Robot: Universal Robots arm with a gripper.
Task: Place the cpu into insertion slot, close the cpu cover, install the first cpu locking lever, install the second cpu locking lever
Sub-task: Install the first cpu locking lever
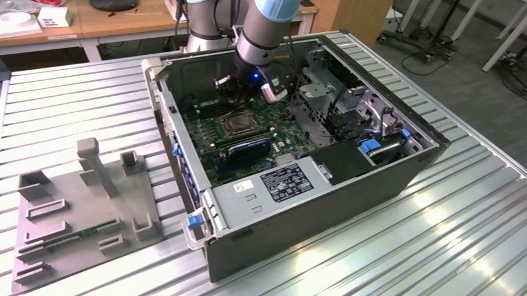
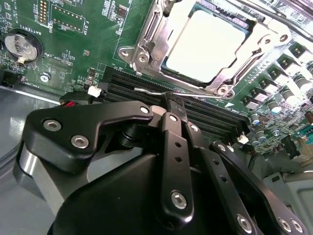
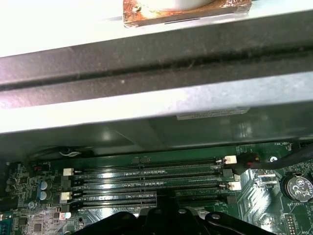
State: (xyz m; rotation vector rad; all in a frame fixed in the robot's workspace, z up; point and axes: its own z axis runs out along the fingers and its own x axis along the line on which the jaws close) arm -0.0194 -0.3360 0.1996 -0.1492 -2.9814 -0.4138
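Presently my claw [image 2: 175,105], fingers pressed shut around nothing, hangs over the memory slots [image 2: 146,88]; the cpu [image 2: 208,46], seated under its cpu cover [image 2: 146,46], lies just beyond them.

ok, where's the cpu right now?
The cpu sits in the insertion slot under the closed cpu cover, beside the long memory slots; the claw is over those slots.

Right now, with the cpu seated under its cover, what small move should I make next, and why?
Probably ease the gripper slightly down onto the thin locking lever at its tip. In the second wrist view the cpu lies under the closed cpu cover, and the lever's free end looks raised, not latched.
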